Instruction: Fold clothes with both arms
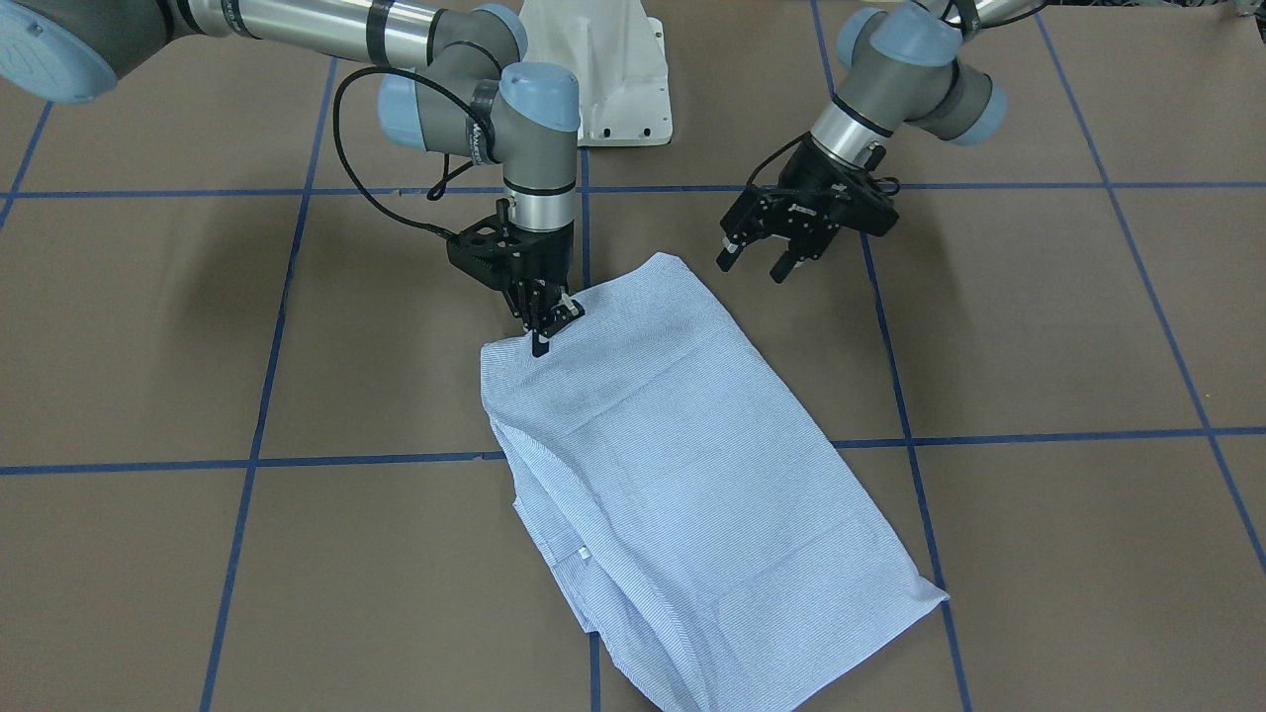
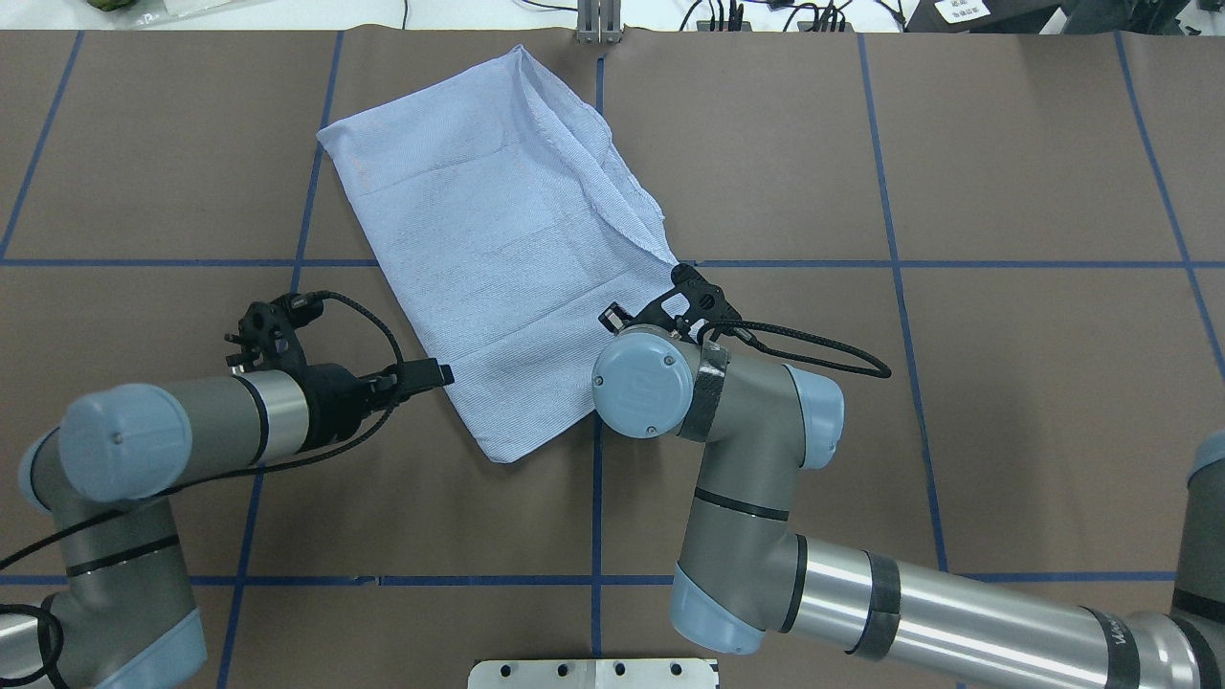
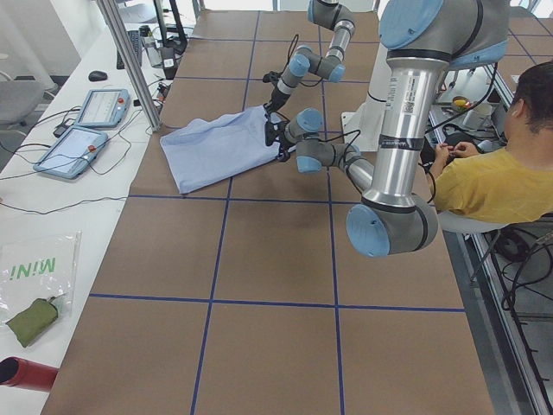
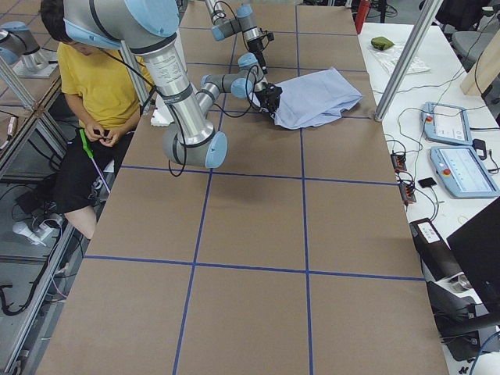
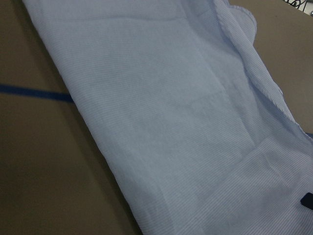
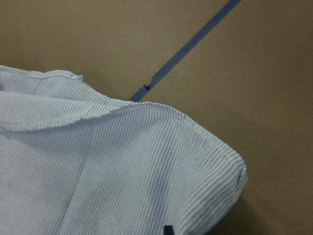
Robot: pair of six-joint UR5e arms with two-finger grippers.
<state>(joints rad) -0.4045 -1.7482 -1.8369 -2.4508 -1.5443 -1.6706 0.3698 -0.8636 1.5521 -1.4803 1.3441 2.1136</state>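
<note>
The light blue and white striped shirt (image 1: 682, 475) lies folded into a long, slanted rectangle on the brown table; it also shows in the overhead view (image 2: 498, 249). My right gripper (image 1: 544, 321) is shut on the shirt's edge at one of its near corners, and the right wrist view shows that corner (image 6: 98, 171) slightly raised. My left gripper (image 1: 757, 262) is open and empty, hovering just off the shirt's other near corner. The left wrist view shows the shirt's flat cloth (image 5: 171, 122) close below. Collar and pocket are hidden.
Blue tape lines (image 1: 890, 440) mark a grid on the table. The white pedestal base (image 1: 618, 69) stands behind the grippers. An operator in yellow (image 3: 492, 181) sits beside the robot. Tablets (image 3: 86, 130) and a metal post (image 3: 130, 60) stand by the far table edge.
</note>
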